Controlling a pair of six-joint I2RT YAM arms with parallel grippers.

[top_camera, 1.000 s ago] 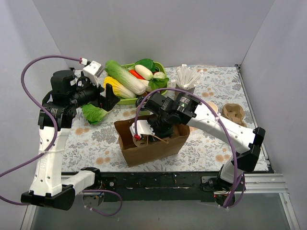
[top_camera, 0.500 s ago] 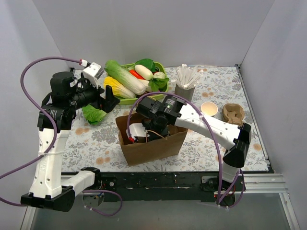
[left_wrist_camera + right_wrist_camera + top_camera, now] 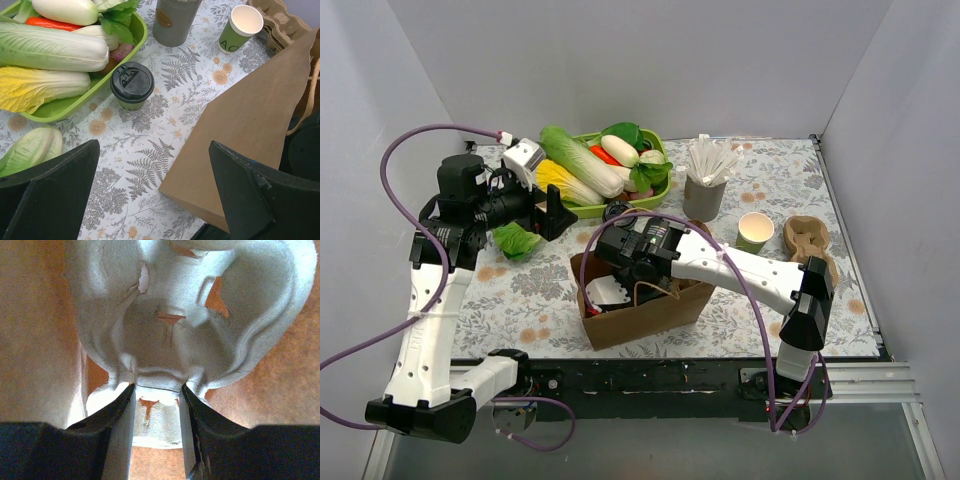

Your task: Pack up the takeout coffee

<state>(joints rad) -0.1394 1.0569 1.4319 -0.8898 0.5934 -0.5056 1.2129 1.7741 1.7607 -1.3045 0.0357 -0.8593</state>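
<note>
The takeout coffee [image 3: 132,85], a dark-green cup with a black lid, stands on the table beside the green tray; in the top view only its lid [image 3: 616,212] shows behind the right arm. My left gripper [image 3: 154,145] is open and empty, hovering above the table to the left of the coffee and the brown paper bag [image 3: 250,125]; it also shows in the top view [image 3: 553,215]. My right gripper [image 3: 157,390] is down inside the bag [image 3: 650,315], shut on a tab of a white pulp cup carrier [image 3: 175,330], which is hidden in the top view [image 3: 610,292].
A green tray [image 3: 582,211] of vegetables sits at the back. A loose bok choy [image 3: 515,240] lies left of the bag. A grey straw holder [image 3: 705,197], a lidless green cup [image 3: 755,231] and stacked pulp carriers [image 3: 810,240] stand to the right.
My right arm has swung left and lower into the bag with the carrier, uncovering the lidless cup. My left gripper has shifted slightly right.
</note>
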